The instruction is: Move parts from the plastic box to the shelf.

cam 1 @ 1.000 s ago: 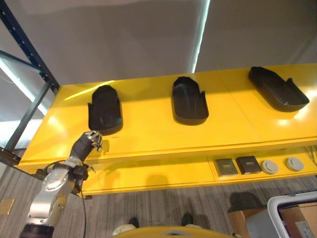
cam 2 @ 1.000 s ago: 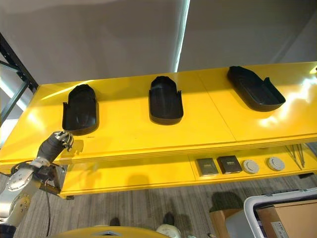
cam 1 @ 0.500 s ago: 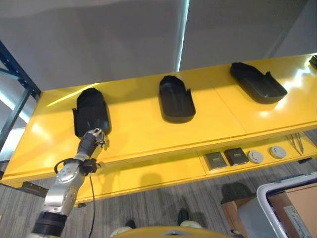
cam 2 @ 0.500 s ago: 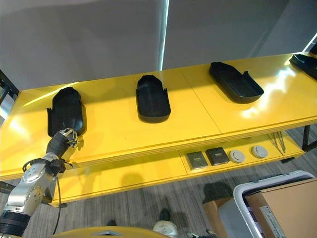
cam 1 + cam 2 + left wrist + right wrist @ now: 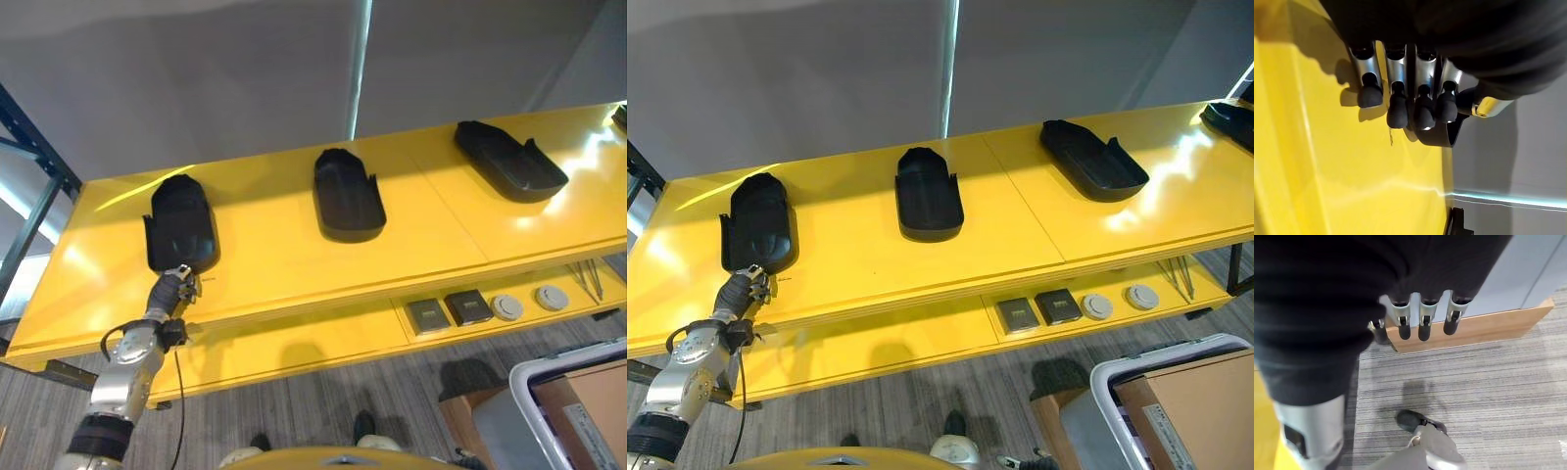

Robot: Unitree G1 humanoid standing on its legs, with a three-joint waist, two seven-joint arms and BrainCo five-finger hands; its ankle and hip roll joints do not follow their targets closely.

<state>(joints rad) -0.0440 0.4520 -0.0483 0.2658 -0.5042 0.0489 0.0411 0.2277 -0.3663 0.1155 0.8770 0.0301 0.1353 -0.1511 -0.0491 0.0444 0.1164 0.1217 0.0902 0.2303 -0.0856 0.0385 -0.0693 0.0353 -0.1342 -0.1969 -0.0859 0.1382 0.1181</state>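
Three black moulded parts lie on the yellow shelf (image 5: 274, 257): the left part (image 5: 179, 225), the middle part (image 5: 346, 193) and the right part (image 5: 509, 160). A fourth black part (image 5: 1229, 117) pokes in at the far right edge. My left hand (image 5: 174, 287) hovers over the shelf's front strip, just short of the left part's near end (image 5: 1437, 137), with closed fingers (image 5: 1397, 110) that hold nothing. My right hand (image 5: 1422, 320) hangs over the floor, fingers loose and empty. The plastic box (image 5: 1117, 387) stands on the floor at the lower right.
A lower yellow shelf carries two dark square pieces (image 5: 428, 315) and two white discs (image 5: 506, 307). A brown carton (image 5: 1195, 416) sits in the plastic box. A blue rack upright (image 5: 39, 147) rises at the left. Another brown carton stands on the floor beside the plastic box.
My left hand has come down a little toward the shelf. Since a second ago the camera has swung right and down.
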